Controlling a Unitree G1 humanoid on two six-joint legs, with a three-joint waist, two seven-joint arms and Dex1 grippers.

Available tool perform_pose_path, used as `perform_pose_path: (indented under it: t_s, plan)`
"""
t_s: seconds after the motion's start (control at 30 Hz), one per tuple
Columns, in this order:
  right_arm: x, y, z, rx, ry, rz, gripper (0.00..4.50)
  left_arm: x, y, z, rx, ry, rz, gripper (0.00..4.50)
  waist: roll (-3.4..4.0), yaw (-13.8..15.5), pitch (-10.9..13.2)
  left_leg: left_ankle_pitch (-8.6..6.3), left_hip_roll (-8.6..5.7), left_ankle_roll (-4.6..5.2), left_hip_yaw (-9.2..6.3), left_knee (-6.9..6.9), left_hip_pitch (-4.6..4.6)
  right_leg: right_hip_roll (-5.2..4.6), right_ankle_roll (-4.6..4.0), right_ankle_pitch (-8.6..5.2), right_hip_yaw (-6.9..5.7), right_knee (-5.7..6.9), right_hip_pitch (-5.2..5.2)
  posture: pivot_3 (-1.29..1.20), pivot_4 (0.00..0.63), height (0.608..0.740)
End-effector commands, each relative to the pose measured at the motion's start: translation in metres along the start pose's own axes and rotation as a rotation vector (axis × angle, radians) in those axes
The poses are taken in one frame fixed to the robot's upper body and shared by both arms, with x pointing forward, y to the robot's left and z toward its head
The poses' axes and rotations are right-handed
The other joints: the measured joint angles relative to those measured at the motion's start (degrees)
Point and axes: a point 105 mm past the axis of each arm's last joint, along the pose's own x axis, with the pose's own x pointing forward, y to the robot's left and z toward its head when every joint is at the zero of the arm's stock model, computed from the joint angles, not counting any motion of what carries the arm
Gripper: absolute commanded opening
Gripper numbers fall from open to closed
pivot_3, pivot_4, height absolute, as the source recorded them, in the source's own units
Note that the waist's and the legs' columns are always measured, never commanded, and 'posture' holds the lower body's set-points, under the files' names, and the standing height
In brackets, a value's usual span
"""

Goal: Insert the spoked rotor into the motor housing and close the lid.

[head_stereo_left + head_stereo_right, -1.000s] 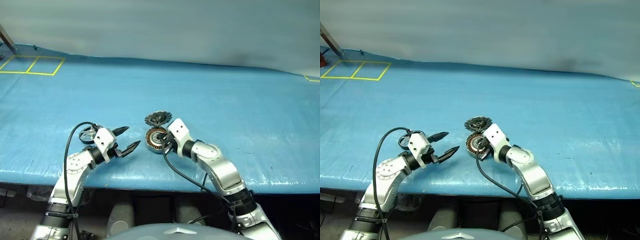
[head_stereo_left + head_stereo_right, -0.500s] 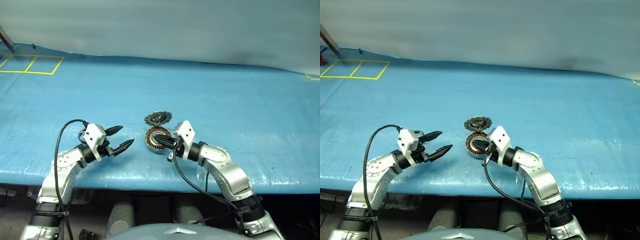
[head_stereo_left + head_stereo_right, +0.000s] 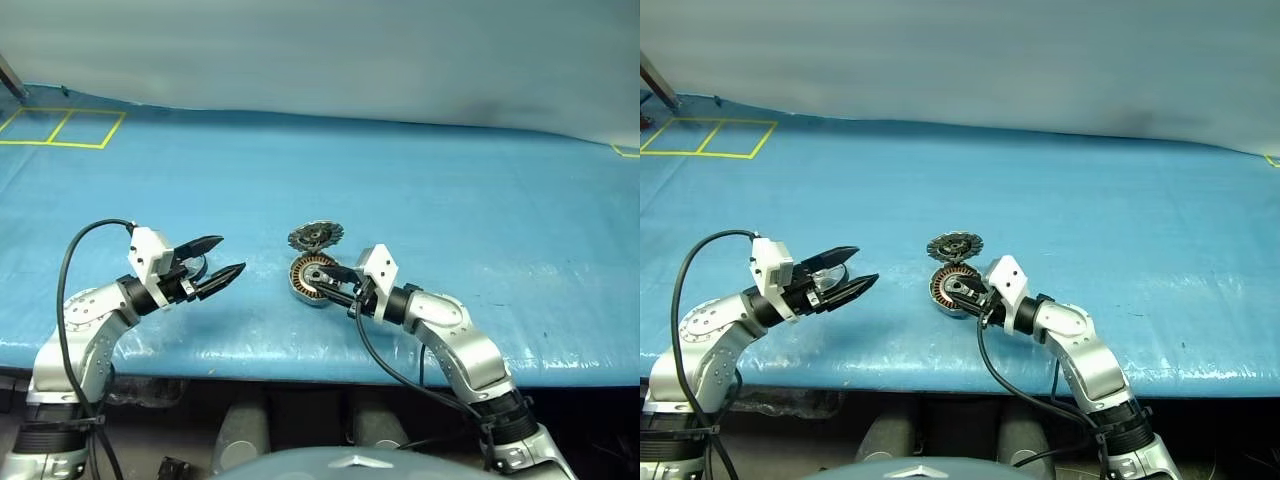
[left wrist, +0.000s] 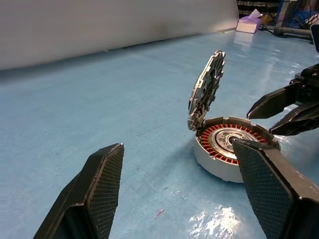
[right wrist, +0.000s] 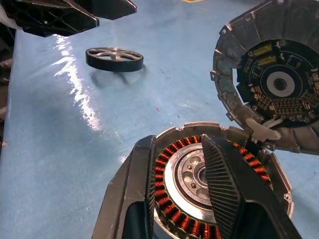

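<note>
Rotor (image 5: 114, 58) lies flat on the blue table (image 3: 450, 190), well apart from the housing (image 4: 230, 154), over on the left gripper's side. Not yet inserted.

Housing sits near the table's front edge, copper winding exposed. Lid (image 4: 205, 89) stands hinged up off the far rim, toothed face toward the cup.

Right gripper (image 5: 177, 199) hovers right over the housing; fingers slightly apart, holding nothing. Left gripper (image 3: 212, 268) is raised off the table with fingers spread wide, empty, well left of the housing.

Risks, as I judge them:
- Right fingers sit low over the winding. A careless drop or sweep could scrape the copper or shove the cup toward the table edge.
- The lid looks loosely propped. A bump could tip it shut before the rotor is in.
- The rotor is thin and flat on a slick sheet; a pinch from above may slide it away or lift it tilted, so it would jam on the bearing.
</note>
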Motion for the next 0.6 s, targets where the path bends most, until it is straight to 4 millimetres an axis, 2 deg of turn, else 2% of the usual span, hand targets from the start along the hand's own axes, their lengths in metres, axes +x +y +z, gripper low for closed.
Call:
perform_pose_path:
  t_s: [0.03, 0.23, 0.33, 0.6]
  plan:
    - [0.0, -0.001, 0.004, -0.038, -0.016, -0.01, 1.57, -0.009, 0.01, 0.019, 0.041, -0.031, 0.054, 3.8, -0.03, 0.03, 0.02, 0.0, 0.0, 0.0, 0.0, 0.0, 0.0, 0.0, 0.0, 0.0, 0.0, 0.0, 0.0, 0.0, 0.15, 0.74]
    - [0.004, 0.001, 0.001, -0.056, -0.001, -0.008, 1.57, -0.022, 0.035, 0.022, 0.016, 0.025, 0.21, 3.8, -0.04, 0.01, 0.04, 0.0, 0.03, 0.0, 0.0, 0.0, 0.0, 0.03, 0.0, 0.0, 0.0, 0.0, 0.0, 0.0, 0.15, 0.74]
    - [0.005, 0.004, 0.0, -0.054, 0.002, 0.001, 1.57, -0.033, 0.045, 0.018, -0.003, 0.111, 0.249, 3.8, -0.08, 0.0, 0.06, 0.0, 0.08, -0.01, 0.0, 0.01, 0.0, 0.09, -0.01, 0.0, 0.0, 0.0, 0.0, 0.0, 0.15, 0.74]
    - [0.005, 0.005, 0.001, -0.056, -0.003, 0.007, 1.57, -0.053, 0.055, 0.003, -0.052, 0.327, 0.197, 3.8, -0.07, -0.03, 0.15, -0.07, 0.2, -0.13, 0.02, 0.0, 0.0, 0.19, -0.06, -0.01, 0.01, 0.0, -0.08, 0.0, 0.15, 0.74]
